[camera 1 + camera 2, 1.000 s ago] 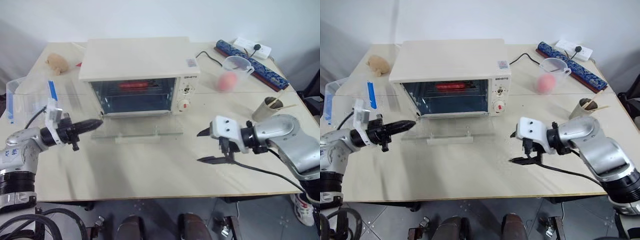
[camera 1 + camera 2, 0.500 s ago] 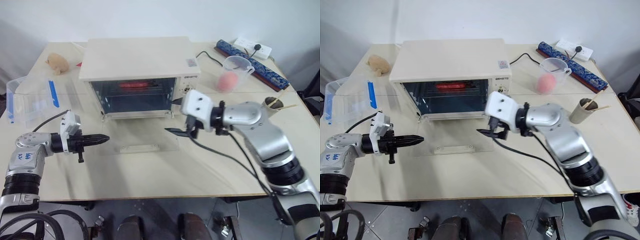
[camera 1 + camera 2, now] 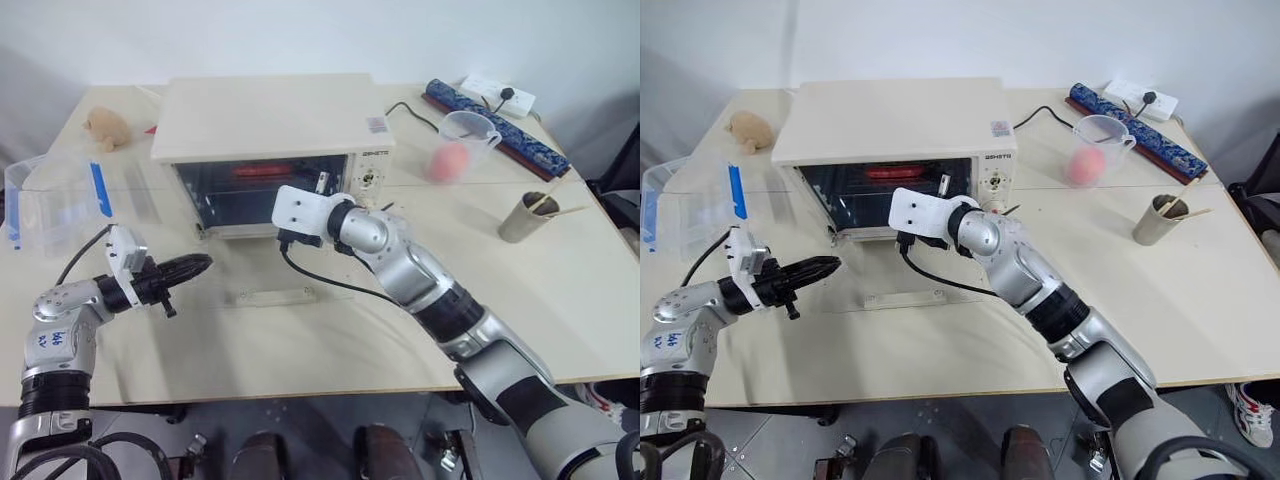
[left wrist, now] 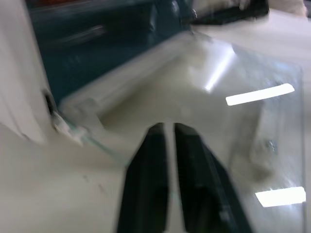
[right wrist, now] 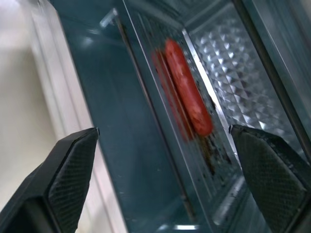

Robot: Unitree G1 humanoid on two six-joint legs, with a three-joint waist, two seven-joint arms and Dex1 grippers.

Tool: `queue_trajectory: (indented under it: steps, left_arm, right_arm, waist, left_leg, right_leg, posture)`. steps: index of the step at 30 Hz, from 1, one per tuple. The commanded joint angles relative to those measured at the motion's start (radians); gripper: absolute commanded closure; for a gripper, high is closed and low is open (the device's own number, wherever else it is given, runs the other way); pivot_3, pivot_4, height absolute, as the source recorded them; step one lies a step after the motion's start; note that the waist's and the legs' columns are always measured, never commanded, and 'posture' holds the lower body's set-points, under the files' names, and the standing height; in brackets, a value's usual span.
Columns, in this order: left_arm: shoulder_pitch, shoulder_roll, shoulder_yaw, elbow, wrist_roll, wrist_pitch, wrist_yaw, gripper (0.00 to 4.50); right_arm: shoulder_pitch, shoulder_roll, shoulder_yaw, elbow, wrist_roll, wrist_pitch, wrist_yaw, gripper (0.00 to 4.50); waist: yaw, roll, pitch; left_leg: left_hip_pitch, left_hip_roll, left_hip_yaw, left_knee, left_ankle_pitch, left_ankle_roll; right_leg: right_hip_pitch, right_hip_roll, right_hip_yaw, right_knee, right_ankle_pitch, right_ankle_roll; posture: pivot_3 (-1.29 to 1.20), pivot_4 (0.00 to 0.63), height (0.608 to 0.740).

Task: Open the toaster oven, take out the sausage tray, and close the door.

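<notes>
The oven (image 3: 272, 140) stands at the back middle of the table (image 3: 560, 260), its door (image 3: 270, 270) folded down flat onto the table in front of it, handle (image 3: 272, 296) at the near edge. Inside the open cavity the tray (image 5: 214, 131) sits on its rails, with the red sausage (image 5: 187, 87) lying lengthwise on it and brown stains beside it.

The right end effector (image 5: 165, 145) is at the mouth of the oven, pointing into the cavity. Its two black fingers (image 5: 68, 179) are spread wide, one on each side of the sausage as the right wrist view shows it, and they hold nothing. From the head views the right arm reaches across the table to the oven front, and the white wrist block (image 3: 300, 212) sits just before the opening, above the lowered door.

The left end effector (image 3: 190, 266) hovers low over the table near the left edge of the door, pointing toward it. In the left wrist view its fingers (image 4: 146, 179) stand almost together, a thin gap between them, with nothing gripped.

A clear box (image 3: 55, 195) with blue clips lies at the table's left side. A measuring cup (image 3: 462, 145) holding something pink stands right of the oven.
</notes>
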State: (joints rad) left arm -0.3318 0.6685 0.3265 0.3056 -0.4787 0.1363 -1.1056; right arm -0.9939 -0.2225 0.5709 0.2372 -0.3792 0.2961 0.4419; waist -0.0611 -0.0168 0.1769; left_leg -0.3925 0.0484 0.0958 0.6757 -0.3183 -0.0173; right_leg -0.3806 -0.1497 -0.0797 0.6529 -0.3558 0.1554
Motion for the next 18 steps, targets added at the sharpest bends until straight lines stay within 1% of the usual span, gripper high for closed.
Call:
queue_trajectory:
  steps: [1, 2, 3, 4, 5, 7, 11, 15, 18]
  left_arm:
    - [0.062, -0.040, 0.092, -0.146, -0.125, 0.028, 0.035, 3.07]
    - [0.081, -0.050, 0.108, -0.178, -0.150, 0.040, 0.042, 2.80]
    - [0.101, -0.059, 0.121, -0.210, -0.175, 0.053, 0.048, 2.43]
    - [0.119, -0.062, 0.131, -0.239, -0.204, 0.081, 0.052, 2.20]
    - [0.135, -0.067, 0.142, -0.265, -0.227, 0.091, 0.054, 1.84]
    - [0.171, -0.086, 0.185, -0.322, -0.286, 0.106, 0.076, 1.28]
    - [0.221, -0.103, 0.223, -0.375, -0.304, 0.101, 0.124, 0.07]
    - [0.297, -0.116, 0.253, -0.448, -0.326, 0.127, 0.183, 0.02]
    - [0.328, -0.110, 0.249, -0.464, -0.317, 0.130, 0.201, 0.02]
  right_arm:
    - [-0.046, 0.034, 0.021, 0.100, -0.070, -0.090, -0.058, 0.00]
    - [-0.053, 0.041, 0.024, 0.127, -0.082, -0.107, -0.066, 0.00]
    - [-0.059, 0.047, 0.024, 0.149, -0.091, -0.120, -0.071, 0.00]
    - [-0.064, 0.054, 0.022, 0.171, -0.099, -0.132, -0.076, 0.00]
    - [-0.070, 0.060, 0.022, 0.192, -0.108, -0.146, -0.080, 0.00]
    - [-0.087, 0.074, 0.029, 0.243, -0.130, -0.171, -0.092, 0.00]
    - [-0.112, 0.100, 0.024, 0.317, -0.159, -0.191, -0.111, 0.00]
    - [-0.148, 0.133, 0.017, 0.391, -0.177, -0.217, -0.141, 0.00]
    - [-0.180, 0.157, 0.023, 0.460, -0.192, -0.241, -0.158, 0.00]
  waist:
    - [-0.010, 0.000, 0.000]
    - [-0.017, 0.000, 0.000]
    - [-0.022, 0.000, 0.000]
    - [-0.026, 0.000, 0.000]
    - [-0.027, 0.000, 0.000]
    - [-0.030, 0.000, 0.000]
    - [-0.036, 0.000, 0.000]
    - [-0.042, 0.000, 0.000]
    - [-0.047, 0.000, 0.000]
  left_leg:
    - [0.000, 0.000, 0.000, 0.000, 0.000, 0.000]
    - [0.000, 0.000, -0.001, -0.001, 0.000, 0.000]
    - [0.000, 0.000, -0.002, -0.001, 0.000, 0.000]
    - [0.000, 0.000, -0.003, -0.002, 0.000, 0.000]
    - [0.000, 0.000, -0.004, -0.002, 0.000, 0.000]
    - [0.001, 0.000, -0.004, -0.002, 0.000, 0.000]
    - [0.003, 0.000, -0.005, -0.003, 0.000, -0.001]
    - [0.003, 0.000, -0.005, -0.004, 0.000, -0.001]
    - [0.003, 0.000, -0.007, -0.005, 0.000, -0.001]
  right_leg:
    - [0.000, 0.000, 0.000, 0.000, 0.000, 0.000]
    - [0.000, 0.000, 0.000, 0.000, 0.000, 0.000]
    - [0.000, 0.000, 0.000, 0.000, 0.000, 0.000]
    - [0.000, 0.000, 0.000, 0.001, 0.000, 0.000]
    - [0.000, 0.000, 0.000, 0.000, 0.000, 0.000]
    - [0.000, 0.000, 0.000, 0.000, 0.000, 0.000]
    - [0.000, 0.000, 0.000, 0.000, 0.000, 0.000]
    - [0.000, 0.000, 0.001, 0.000, 0.000, 0.000]
    - [0.000, 0.000, 0.002, 0.000, 0.000, 0.000]
  posture:
    - [0.00, 0.150, 0.740]
    - [0.00, 0.150, 0.740]
    - [0.00, 0.150, 0.740]
    - [0.00, 0.150, 0.740]
    - [0.00, 0.150, 0.740]
    - [0.00, 0.150, 0.740]
    - [0.00, 0.150, 0.740]
    - [0.00, 0.150, 0.740]
    - [0.00, 0.150, 0.740]
